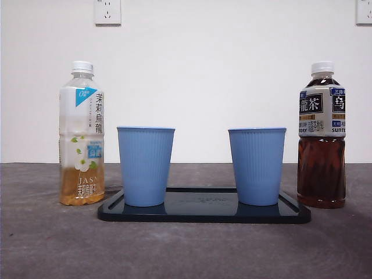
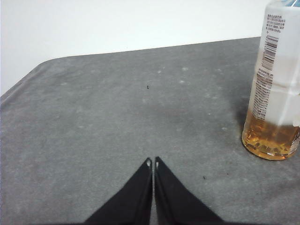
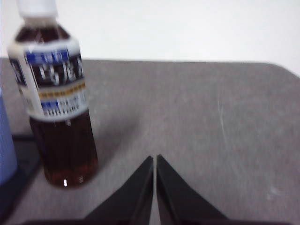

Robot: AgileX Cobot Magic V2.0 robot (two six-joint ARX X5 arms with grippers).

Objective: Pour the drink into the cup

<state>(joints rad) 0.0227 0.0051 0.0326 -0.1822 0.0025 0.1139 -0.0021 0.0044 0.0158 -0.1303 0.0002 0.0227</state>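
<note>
A: What stands where in the front view?

B: A black tray at 6 o'clock carries two blue cups, the left cup and the right cup, both upright and open. The jasmine tea bottle stands at 9 o'clock just off the tray, capped, with only a little amber liquid at its base. The dark tea bottle stands at 3 o'clock, capped and mostly full.

A: And the end effectors?

B: The left gripper has its jaws pressed together, holding nothing, with the jasmine bottle at about 2 o'clock of it. The right gripper is likewise closed and empty, with the dark bottle at about 10 o'clock.

A: What could fail from here?

B: Closed jaws would probably push a bottle over rather than grasp it. Both caps are on, so tilting pours nothing. A tall full bottle may slip or swing into the light cup beside it.

A: Room to move?

B: The table is bare outward of each bottle; its rounded corner and far edge show in both wrist views. Each bottle stands close to the tray, leaving little room on its inner side.
</note>
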